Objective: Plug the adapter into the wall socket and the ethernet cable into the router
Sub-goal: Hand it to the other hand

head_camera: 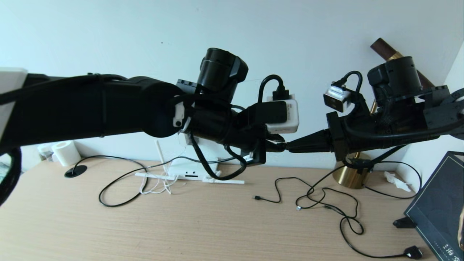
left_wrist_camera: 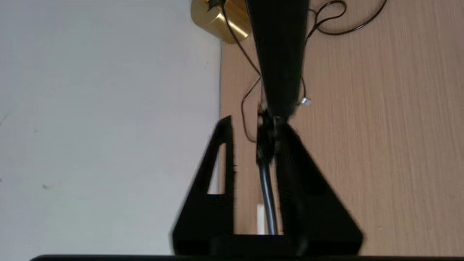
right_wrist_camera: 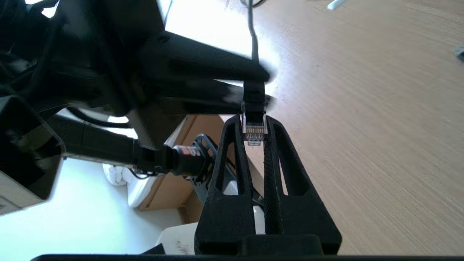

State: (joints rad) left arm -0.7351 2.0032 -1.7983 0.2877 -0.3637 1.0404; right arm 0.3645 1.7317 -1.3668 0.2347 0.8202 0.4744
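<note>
Router half hidden behind left arm; ethernet cable clip visible.

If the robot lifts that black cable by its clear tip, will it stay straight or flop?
Probably flop: the ethernet cable trails away in loose curls on the table. Its clear tip looks hard, so the right gripper can likely pinch it firmly. It seems light, too, since it hangs from that pinch.

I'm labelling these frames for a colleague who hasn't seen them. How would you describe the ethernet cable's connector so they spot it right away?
Start from the two black arms meeting above the wooden desk. Where their tips touch, the right claw is shut on the ethernet cable, whose black cord runs on between the left claw's fingers. Unlike the thin black cables lying on the desk, its tip is a clear plastic clip with metal contacts.
</note>
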